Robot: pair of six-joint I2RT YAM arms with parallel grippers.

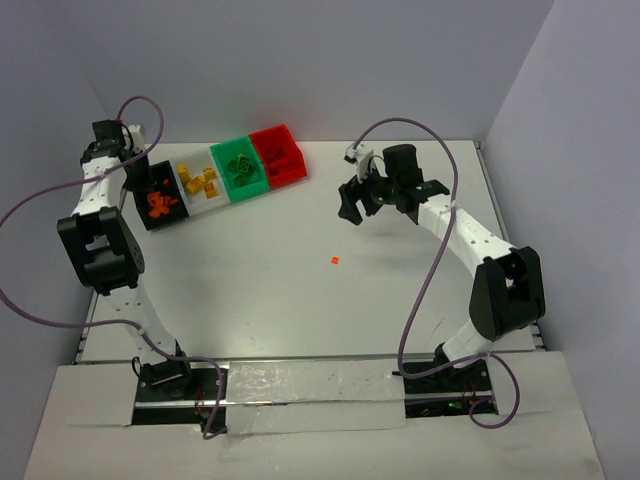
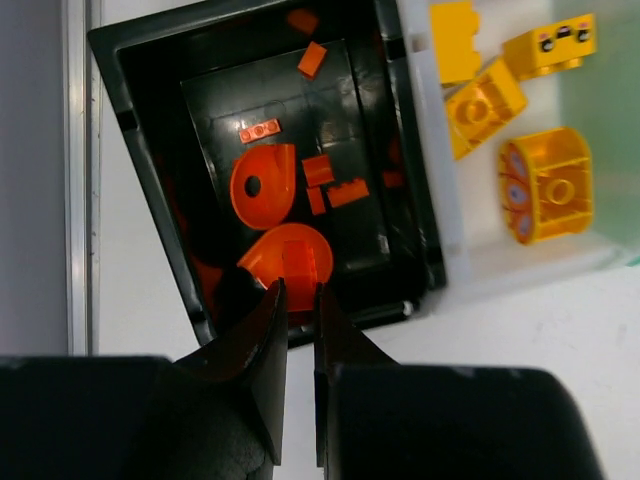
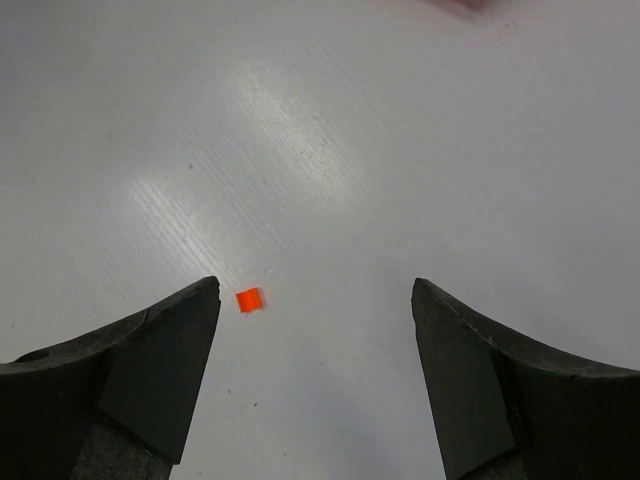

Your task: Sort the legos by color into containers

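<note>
Four small open plastic bins stood touching in a row at the far left of the white counter (image 1: pixel 300 300), the row slanting away to the right: a black bin (image 2: pixel 165 180), a white bin (image 2: pixel 540 268), a green bin (image 1: pixel 250 190) and a red bin (image 1: pixel 290 178). Each had its long axis running roughly near to far, across the line of the row. The black bin held flat orange pieces (image 2: pixel 265 180), two of them half-rounds with their curved edges facing different ways. The white bin held chunky yellow bricks (image 2: pixel 485 100) lying at mixed angles, and the marks on one were too small to read. Green pieces (image 1: pixel 240 165) sat in the green bin. The left end effector (image 2: pixel 298 295) hung over the far end of the black bin, its fingers drawn almost together with only a thin slit between them and a small orange piece clamped at their tips. The right end effector (image 3: pixel 315 290) hovered above bare counter with its fingers spread wide and empty. A lone tiny orange square piece (image 3: pixel 249 299) lay flat just beside its left finger, well apart from the bins, too small to show a long axis. The counter was matte with streaks of glare, pale grey walls (image 1: pixel 350 60) closed it in, and silvery tape (image 1: pixel 300 385) ran along the near edge.
</note>
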